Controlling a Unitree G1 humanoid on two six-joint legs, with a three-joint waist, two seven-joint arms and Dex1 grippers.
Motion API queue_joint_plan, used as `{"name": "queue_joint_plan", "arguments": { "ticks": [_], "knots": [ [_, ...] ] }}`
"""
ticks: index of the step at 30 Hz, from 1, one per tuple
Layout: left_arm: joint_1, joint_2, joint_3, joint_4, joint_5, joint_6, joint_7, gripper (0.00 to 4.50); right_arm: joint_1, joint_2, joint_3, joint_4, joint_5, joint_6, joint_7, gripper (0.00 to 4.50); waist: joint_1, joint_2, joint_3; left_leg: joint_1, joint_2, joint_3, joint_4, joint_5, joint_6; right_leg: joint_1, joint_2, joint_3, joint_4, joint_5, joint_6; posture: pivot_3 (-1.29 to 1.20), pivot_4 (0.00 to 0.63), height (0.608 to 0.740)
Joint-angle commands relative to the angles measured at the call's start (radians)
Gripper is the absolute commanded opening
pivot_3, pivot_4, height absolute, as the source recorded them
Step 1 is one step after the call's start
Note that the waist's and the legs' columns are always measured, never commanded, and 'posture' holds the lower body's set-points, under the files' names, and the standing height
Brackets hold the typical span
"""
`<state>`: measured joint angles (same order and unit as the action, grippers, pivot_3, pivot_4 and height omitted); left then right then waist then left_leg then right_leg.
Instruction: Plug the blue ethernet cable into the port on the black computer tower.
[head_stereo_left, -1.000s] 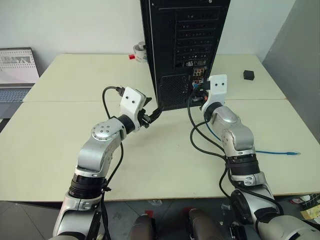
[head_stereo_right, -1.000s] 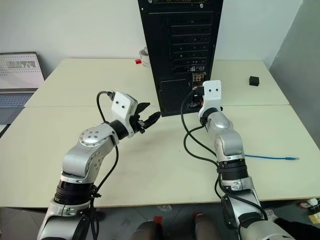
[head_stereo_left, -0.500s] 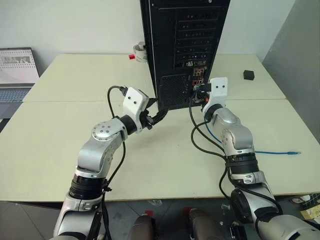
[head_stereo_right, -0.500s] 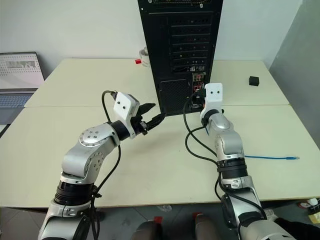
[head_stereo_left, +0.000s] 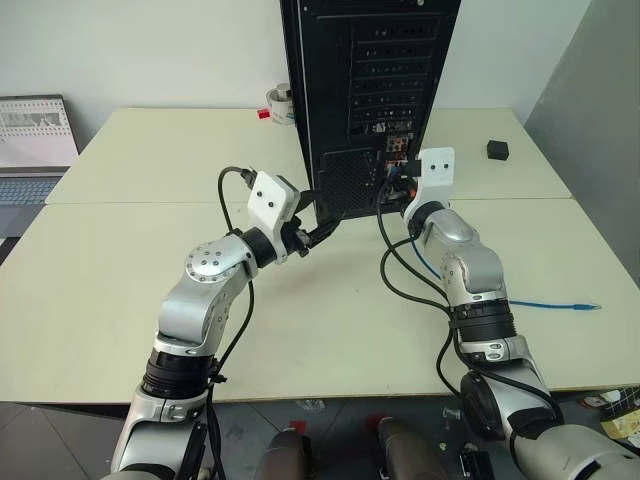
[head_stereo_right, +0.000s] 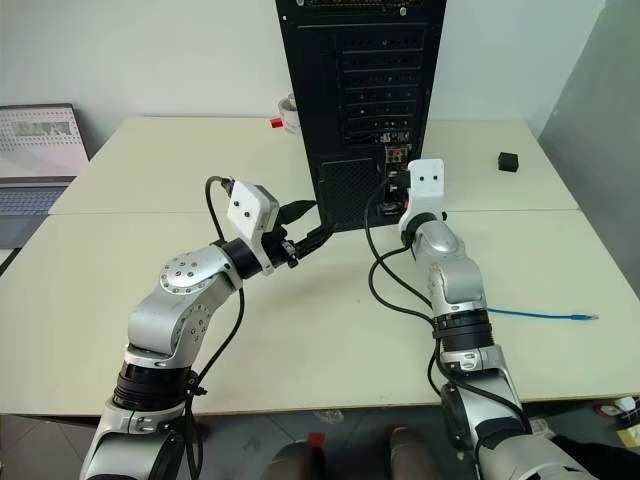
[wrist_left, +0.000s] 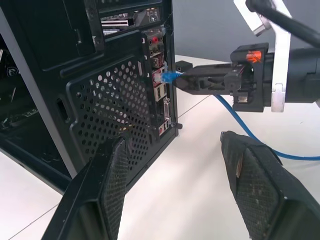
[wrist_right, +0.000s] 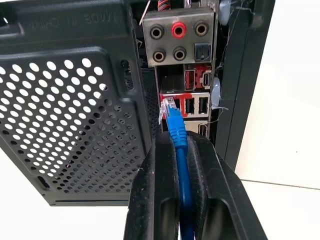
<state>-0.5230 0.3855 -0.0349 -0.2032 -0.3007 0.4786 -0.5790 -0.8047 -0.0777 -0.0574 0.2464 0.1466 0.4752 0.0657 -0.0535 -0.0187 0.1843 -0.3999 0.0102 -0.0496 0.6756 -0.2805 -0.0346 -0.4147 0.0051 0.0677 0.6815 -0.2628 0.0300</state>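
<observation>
Just off the black computer tower (wrist_right: 75, 100) port — blue ethernet cable (wrist_right: 176, 131) plug in right gripper (wrist_right: 179, 150).

matt perforated-metal tower (wrist_right: 75, 115), glossy plastic cable (wrist_right: 178, 135)

We see bright, even daylight over the pale bench (head_stereo_left: 120, 300), with soft, faint shadows. The black computer tower (head_stereo_left: 365, 90) reads dark yet detailed. Wrist views stay sharp nearby; nearest fingers (wrist_left: 260, 185) blur slightly.
</observation>
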Motion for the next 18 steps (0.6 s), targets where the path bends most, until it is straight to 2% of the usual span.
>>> {"name": "queue_joint_plan", "arguments": {
  "ticks": [1,18],
  "knots": [
    [-0.011,-0.003,0.009,-0.026,-0.008,-0.019,-0.002,3.00,-0.031,-0.002,-0.016,-0.010,0.002,-0.031,-0.002,0.00,0.000,0.000,0.000,0.000,0.000,0.000,0.000,0.000,0.000,0.000,0.000,0.000,0.000,0.000,0.000,0.00,0.150,0.740],
    [-0.006,-0.009,0.008,-0.033,-0.006,-0.017,0.003,3.00,-0.065,0.006,-0.030,-0.004,0.019,-0.028,0.004,0.00,-0.002,0.000,0.000,0.000,0.000,0.000,0.000,0.000,0.000,0.000,0.000,0.000,0.000,0.000,0.000,0.00,0.150,0.740]
  ]
}}
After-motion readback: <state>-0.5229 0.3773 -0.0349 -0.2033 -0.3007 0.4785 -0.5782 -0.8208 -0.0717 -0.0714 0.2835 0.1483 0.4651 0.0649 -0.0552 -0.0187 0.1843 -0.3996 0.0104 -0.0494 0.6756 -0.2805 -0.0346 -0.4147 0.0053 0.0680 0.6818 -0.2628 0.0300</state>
